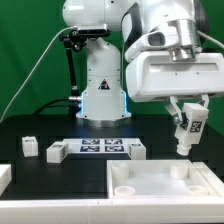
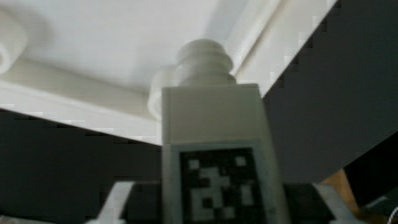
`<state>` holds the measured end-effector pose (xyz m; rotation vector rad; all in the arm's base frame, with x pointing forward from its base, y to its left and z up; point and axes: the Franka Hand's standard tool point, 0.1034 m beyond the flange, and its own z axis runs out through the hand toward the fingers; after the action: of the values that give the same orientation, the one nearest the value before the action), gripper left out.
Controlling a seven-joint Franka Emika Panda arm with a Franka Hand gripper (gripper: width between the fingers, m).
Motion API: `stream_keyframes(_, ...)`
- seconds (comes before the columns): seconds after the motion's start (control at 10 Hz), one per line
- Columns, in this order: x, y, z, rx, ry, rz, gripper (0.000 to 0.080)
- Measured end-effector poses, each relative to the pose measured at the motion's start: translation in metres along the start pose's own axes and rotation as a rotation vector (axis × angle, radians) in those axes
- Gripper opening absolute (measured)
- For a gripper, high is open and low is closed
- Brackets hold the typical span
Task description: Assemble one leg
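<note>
Exterior view: the leg hangs tilted, tag outward, clamped at its upper end by the fingers — just above the white tray on the black bench. Wrist view — its ribbed tip points toward the tray's rim.

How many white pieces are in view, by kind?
Legs: 4, one in the gripper, three loose on the table
Square tray-like piece: 1
Marker board: 1
Cut-off white piece, exterior view's left edge, kind unclear: 1
Total: 7
</note>
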<state>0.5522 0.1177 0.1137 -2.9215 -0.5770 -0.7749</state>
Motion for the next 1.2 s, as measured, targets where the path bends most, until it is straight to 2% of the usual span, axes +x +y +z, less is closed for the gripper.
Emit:
stream_keyframes(0.2,0.000,0.001,0.003,0.003,-0.013,-0.001,0.0291)
stream_keyframes(0.3,0.003,0.008,0.010,0.002,-0.026,0.022,0.0291)
stream_keyframes(0.5,0.024,0.029,0.025,0.001,-0.057,0.079,0.0291)
stream_keyframes(0.7,0.040,0.028,0.044,0.013,-0.058,0.086,0.0291)
stream_keyframes(1.0,0.040,0.029,0.045,0.012,-0.053,0.081,0.0291)
stream_keyframes(1.1,0.040,0.027,0.046,0.006,-0.017,0.082,0.0291)
stream_keyframes(1.2,0.034,0.016,0.049,0.014,-0.011,0.072,0.0291)
